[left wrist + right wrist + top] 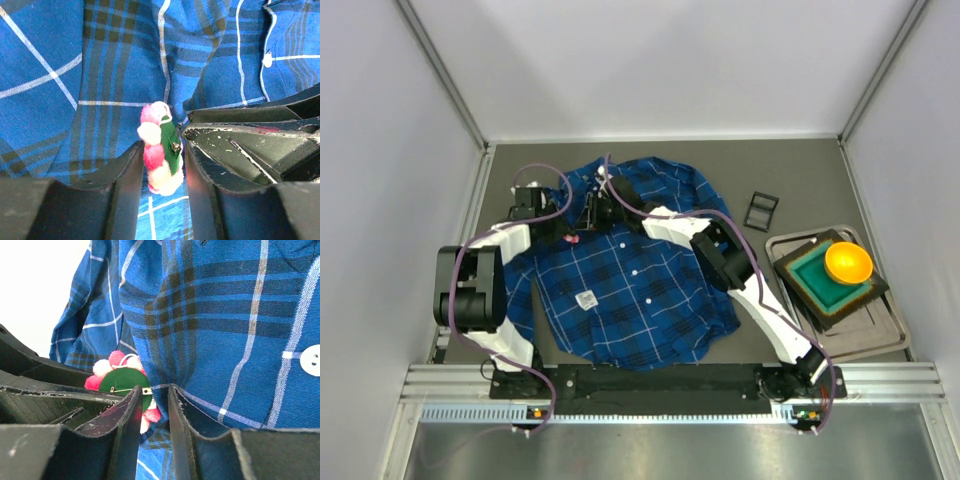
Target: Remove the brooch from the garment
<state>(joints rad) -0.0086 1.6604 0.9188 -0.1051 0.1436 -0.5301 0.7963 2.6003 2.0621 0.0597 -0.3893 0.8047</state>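
The left gripper (pixel 162 167) stood partly open around the brooch (pixel 156 150), up on the shirt (pixel 620 290). I could not tell if it squeezed. The right gripper (pixel 154 396) was nearly closed at the brooch's green back, but what it pinched was unclear. The brooch looked not yet off. There were one brooch, one shirt, one orange bowl (pixel 847 262) and two grippers.
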